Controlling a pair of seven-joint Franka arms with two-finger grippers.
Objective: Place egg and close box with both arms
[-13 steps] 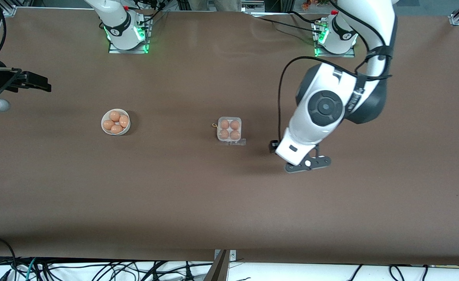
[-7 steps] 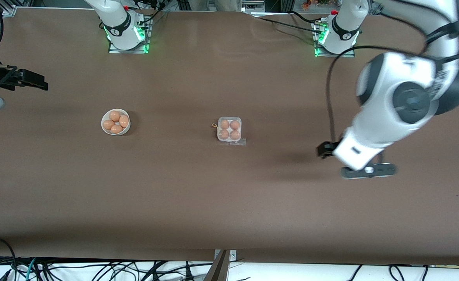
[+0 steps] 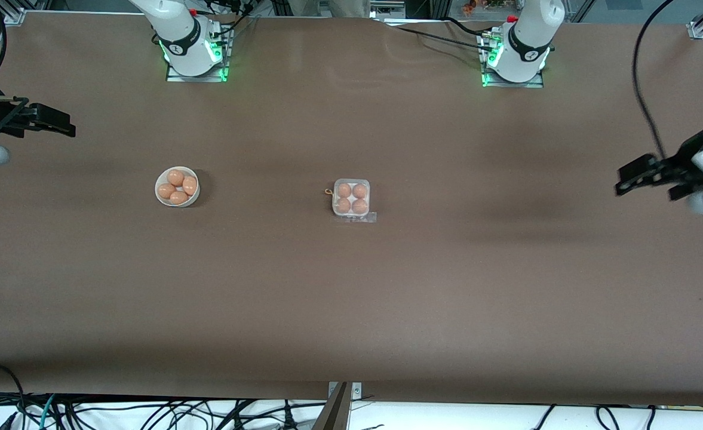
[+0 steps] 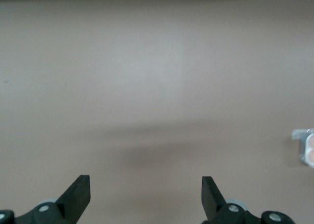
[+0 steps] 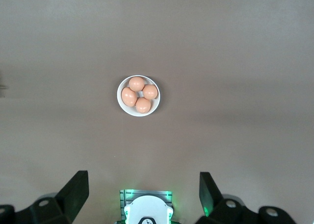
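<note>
Right gripper up over the desk at the right arm's end, just inside that short edge; fingers spread wide, nothing between them; its arm waits. Right wrist view looks down on the white bowl holding 4 eggs, bare brown desk on every side of it. In the front view the bowl sits toward the right arm's end, well apart from every edge. The box sits about mid-desk, lid down over 4 eggs, 1 per cell; which one is the egg of the task cannot be told; a small orange tag just beside its wall on the bowl's side; wide open desk between box and each edge. Left gripper up over the left arm's end, close to that short edge, well apart from the box; fingers wide, empty; arm mostly out of frame; box corner shows at the rim of the left wrist view.
</note>
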